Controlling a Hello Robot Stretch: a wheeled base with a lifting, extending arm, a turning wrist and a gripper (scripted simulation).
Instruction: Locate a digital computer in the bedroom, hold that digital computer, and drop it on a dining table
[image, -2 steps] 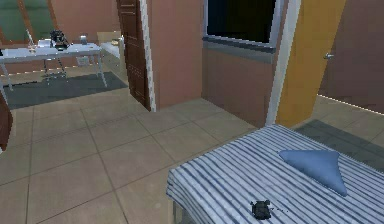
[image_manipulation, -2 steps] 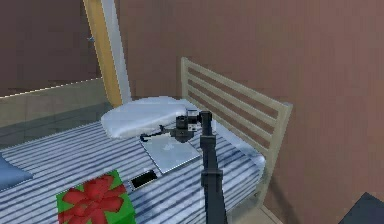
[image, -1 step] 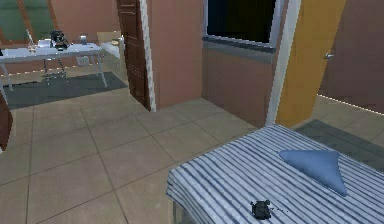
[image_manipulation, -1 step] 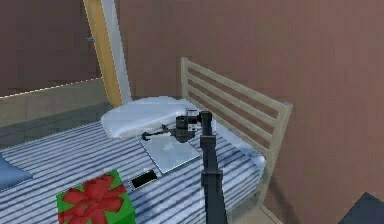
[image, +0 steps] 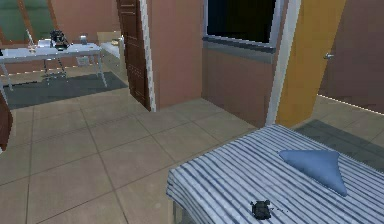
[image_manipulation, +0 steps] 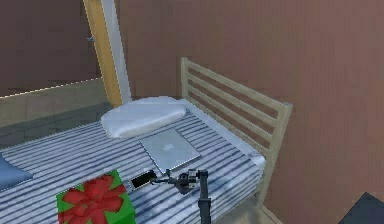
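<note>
Where the dark arm (image_manipulation: 206, 205) rises over the striped bed (image_manipulation: 60, 160), the end effector (image_manipulation: 165, 183) sits low above the blanket. A small black-and-white object (image_manipulation: 145, 181) lies right by its fingers, so whether it holds anything cannot be told. A green gift box (image_manipulation: 97, 200) with a red bow stands to its left. Just beyond lies the laptop (image_manipulation: 170, 150), a closed, flat, silver-grey slab lying slightly askew on the blanket. Farther on come a white pillow (image_manipulation: 143, 117) and the slatted wooden headboard (image_manipulation: 235, 100). In the forward view a blue pillow (image: 318, 165) lies on the bed, and a desk (image: 50, 52) stands far off at the left.
</note>
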